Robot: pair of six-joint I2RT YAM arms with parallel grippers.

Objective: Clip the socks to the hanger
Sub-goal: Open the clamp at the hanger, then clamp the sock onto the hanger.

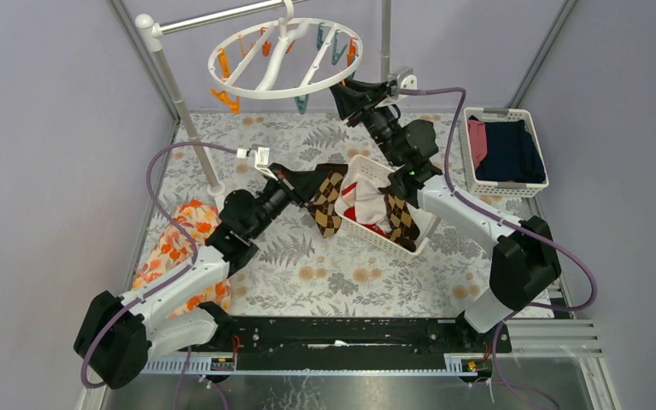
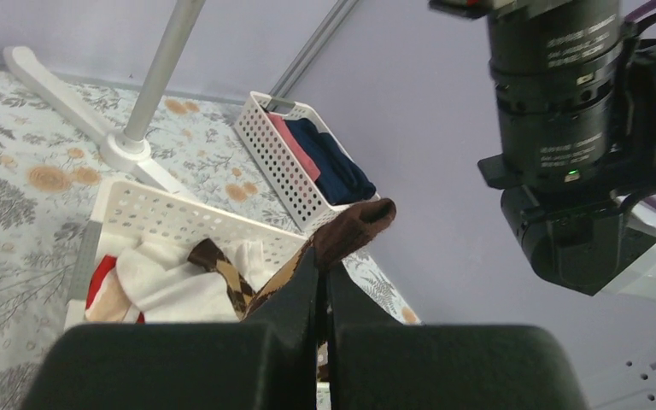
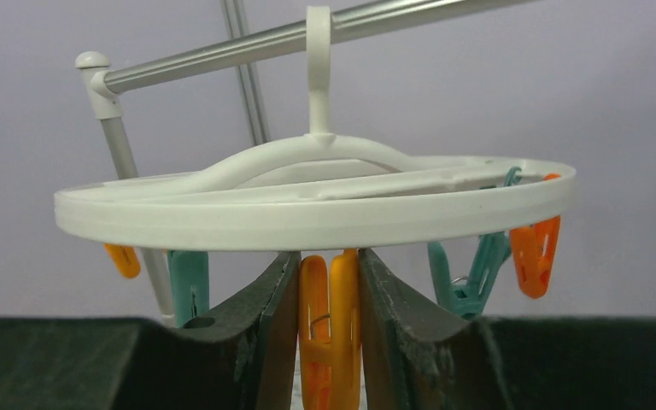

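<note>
Left gripper [image 2: 323,256] fully closed on 1 argyle sock [image 2: 354,229], lifted over basket [image 2: 179,218] mid-table. Right gripper [image 3: 326,260] part-open, pressing both sides of 1 orange pin [image 3: 329,342] under hanger [image 3: 307,213] rim, near side.

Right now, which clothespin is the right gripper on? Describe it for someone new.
Find the round white hanger hooked on the metal rail. Under its near rim hangs an orange clothespin with teal ones either side; it alone sits between the right gripper's fingers.

hanger [image 3: 307,213]: white
clothespins [image 3: 329,342]: orange and teal
sock [image 1: 328,201]: brown and tan argyle
table [image 1: 342,273]: grey floral print
</note>
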